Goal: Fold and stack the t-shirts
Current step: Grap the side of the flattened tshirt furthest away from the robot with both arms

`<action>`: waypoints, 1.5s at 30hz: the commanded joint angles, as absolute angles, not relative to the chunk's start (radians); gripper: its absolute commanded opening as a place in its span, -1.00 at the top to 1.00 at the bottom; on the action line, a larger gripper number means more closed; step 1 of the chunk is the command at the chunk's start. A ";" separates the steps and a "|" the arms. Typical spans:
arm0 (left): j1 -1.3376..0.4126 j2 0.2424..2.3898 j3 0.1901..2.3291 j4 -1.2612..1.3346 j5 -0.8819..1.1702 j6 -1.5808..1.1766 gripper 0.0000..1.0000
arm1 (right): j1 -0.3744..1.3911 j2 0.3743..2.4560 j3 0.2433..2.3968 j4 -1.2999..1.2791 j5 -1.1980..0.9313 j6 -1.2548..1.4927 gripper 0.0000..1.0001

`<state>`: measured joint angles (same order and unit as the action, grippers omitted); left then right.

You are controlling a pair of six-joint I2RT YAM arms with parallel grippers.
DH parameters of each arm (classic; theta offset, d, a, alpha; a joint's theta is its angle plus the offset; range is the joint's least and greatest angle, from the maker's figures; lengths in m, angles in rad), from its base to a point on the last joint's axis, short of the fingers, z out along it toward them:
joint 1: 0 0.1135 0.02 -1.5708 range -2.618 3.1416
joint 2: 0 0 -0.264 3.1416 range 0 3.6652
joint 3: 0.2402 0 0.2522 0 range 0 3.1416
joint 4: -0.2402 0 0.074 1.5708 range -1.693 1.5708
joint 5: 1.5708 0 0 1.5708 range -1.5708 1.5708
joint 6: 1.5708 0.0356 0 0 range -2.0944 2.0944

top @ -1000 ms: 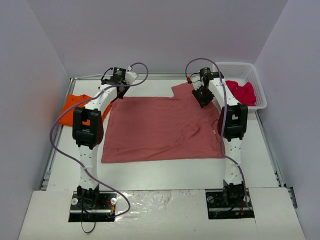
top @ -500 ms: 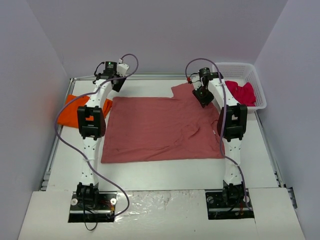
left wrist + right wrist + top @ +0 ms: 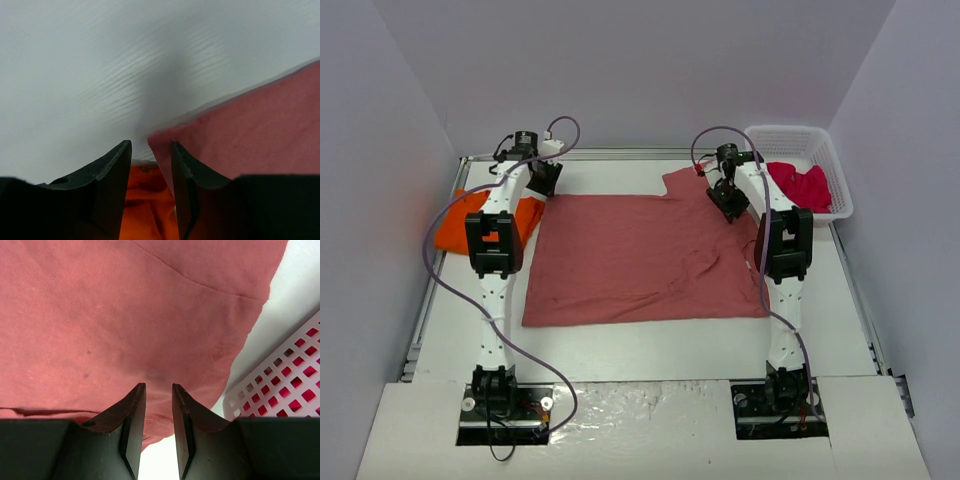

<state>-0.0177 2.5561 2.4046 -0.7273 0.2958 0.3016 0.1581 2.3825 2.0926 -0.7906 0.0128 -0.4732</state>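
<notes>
Across the table [image 3: 640, 345], three t-shirts [image 3: 640, 255] (one in the basket [image 3: 832, 160])

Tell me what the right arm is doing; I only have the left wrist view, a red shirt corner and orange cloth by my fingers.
Observer: The right gripper hovers over the far right part of the brick-red t-shirt, jaws slightly apart, holding nothing.
Operator: Is that shirt folded yet?
Observer: No, it lies spread out flat, wrinkled toward its right side.
Operator: Where's the third shirt?
Observer: The crimson-pink t-shirt sits bunched in the white basket at the far right corner.
</notes>
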 commanded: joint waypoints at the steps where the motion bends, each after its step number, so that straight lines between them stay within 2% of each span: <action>1: -0.005 2.511 2.437 -0.801 0.373 0.304 0.28 | 0.167 2.385 2.074 -0.805 0.052 -0.466 0.52; 10: 0.031 2.531 2.460 -0.836 0.443 0.316 0.26 | 0.178 2.402 2.083 -0.804 0.097 -0.466 0.53; 18: 0.032 2.606 2.523 -0.880 0.390 0.340 0.21 | 0.193 2.407 2.079 -0.804 0.115 -0.466 0.53; 33: 0.031 2.580 2.508 -0.888 0.472 0.353 0.30 | 0.199 2.436 2.068 -0.804 0.153 -0.468 0.58; 37: 0.026 2.571 2.491 -0.884 0.486 0.359 0.38 | 0.201 2.444 2.069 -0.802 0.158 -0.468 0.60; 44: 0.011 2.594 2.488 -0.896 0.463 0.393 0.95 | 0.201 2.442 2.083 -0.802 0.160 -0.469 0.60; 45: 0.011 2.594 2.485 -0.896 0.463 0.393 0.95 | 0.201 2.442 2.083 -0.802 0.160 -0.469 0.60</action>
<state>0.0193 2.6221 2.4905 -0.8574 0.4675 0.3634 0.1978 2.4302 2.0773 -0.7670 0.1432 -0.4721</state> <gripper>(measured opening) 0.038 0.200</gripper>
